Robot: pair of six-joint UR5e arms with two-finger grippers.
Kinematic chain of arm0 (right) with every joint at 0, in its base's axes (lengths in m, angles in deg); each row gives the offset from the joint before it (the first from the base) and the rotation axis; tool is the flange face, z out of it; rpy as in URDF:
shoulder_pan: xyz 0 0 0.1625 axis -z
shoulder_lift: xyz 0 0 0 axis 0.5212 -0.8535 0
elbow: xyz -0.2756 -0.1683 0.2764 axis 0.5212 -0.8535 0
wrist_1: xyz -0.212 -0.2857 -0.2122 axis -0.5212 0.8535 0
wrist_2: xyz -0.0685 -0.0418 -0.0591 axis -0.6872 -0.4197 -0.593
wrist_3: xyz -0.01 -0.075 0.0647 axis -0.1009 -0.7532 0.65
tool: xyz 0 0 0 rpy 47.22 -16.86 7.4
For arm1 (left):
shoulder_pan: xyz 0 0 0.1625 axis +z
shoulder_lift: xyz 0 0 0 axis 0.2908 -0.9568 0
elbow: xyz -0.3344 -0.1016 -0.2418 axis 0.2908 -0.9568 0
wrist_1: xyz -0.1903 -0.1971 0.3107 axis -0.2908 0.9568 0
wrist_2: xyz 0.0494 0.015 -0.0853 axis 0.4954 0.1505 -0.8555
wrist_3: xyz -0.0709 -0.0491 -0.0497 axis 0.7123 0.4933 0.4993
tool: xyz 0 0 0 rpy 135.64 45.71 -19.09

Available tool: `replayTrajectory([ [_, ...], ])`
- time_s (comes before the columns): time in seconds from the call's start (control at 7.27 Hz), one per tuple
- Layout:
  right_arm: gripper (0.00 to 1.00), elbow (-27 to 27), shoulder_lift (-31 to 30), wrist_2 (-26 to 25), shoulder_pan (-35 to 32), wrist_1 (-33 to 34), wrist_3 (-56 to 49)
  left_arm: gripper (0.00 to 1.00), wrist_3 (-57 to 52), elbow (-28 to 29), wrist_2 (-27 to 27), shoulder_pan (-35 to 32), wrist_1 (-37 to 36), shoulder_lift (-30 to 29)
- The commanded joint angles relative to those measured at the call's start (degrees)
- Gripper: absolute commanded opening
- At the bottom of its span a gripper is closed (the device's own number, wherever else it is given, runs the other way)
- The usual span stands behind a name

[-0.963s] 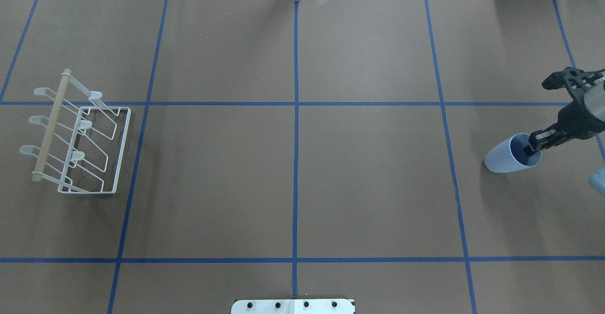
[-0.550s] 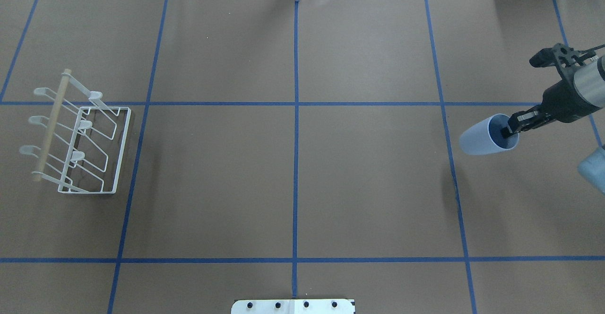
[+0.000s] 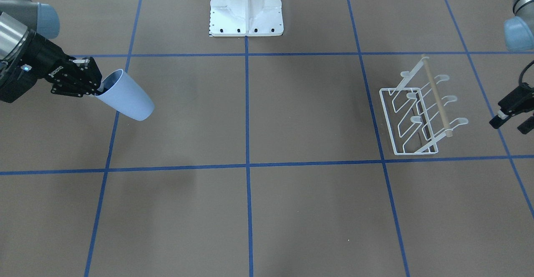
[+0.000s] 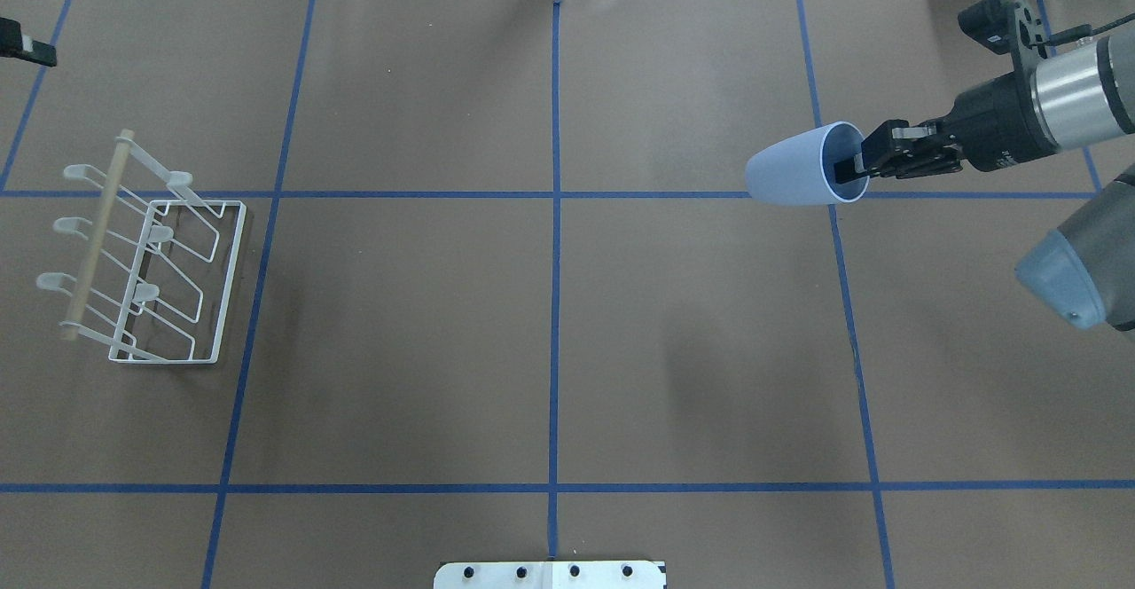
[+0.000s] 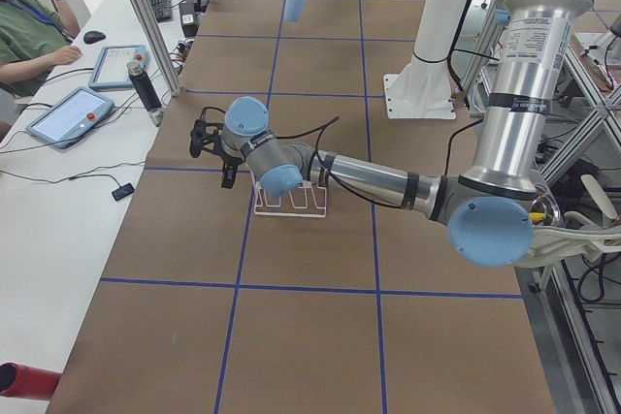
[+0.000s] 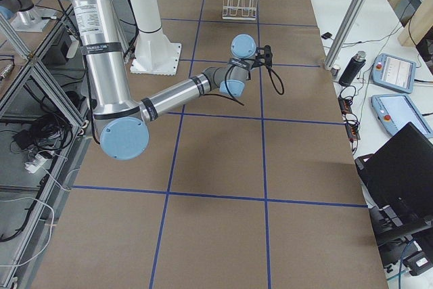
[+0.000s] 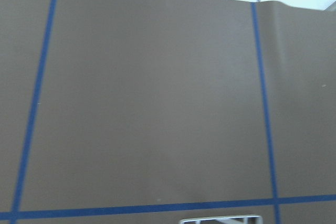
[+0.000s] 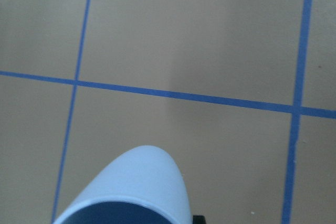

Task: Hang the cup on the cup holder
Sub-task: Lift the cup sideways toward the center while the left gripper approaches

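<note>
Cup [image 4: 794, 178]: off the desk [image 4: 399, 349] now, carried from the right edge to the upper right of the overhead frame, tilted sideways with its base pointing left.
Right tool [image 4: 857, 167]: clamped on the cup's rim, one finger inside.
Cup holder [image 4: 151, 252]: unmoved at far left, well apart from the cup.
Left tool [image 3: 509, 123]: fingers apart, empty, newly in view.
Meaning: pickup looks done, and the carry across remains.

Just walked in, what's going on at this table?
The right tool grips the cup by its rim, one finger inside, holding it on its side above the table. The rack stands at the opposite end, its prongs bare. The left tool hangs open and empty near the rack. The cup is picked up but not yet hung.
</note>
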Motion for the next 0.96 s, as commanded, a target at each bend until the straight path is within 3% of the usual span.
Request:
replayTrajectory([
  [0.0, 0.00, -0.09, 0.54, -4.19, 3.05, -20.12, 18.82, 0.99, 20.29, -0.72, -0.03, 1.63, 16.31, -2.63],
  [0.41, 0.00, 0.43, 0.63, -13.70, 9.21, -42.72, 34.25, 0.98, 51.44, -5.81, 0.32, 6.00, 33.04, -5.80],
  [0.55, 0.00, 0.78, 1.24, -14.24, 11.75, -45.49, 34.54, 0.98, 55.95, -8.61, 1.54, 9.76, 34.73, -6.59],
  [0.83, 0.00, 1.57, 5.08, -17.22, 16.24, -47.28, 35.94, 0.98, 65.87, -14.32, 11.60, 21.68, 34.84, -11.23],
])
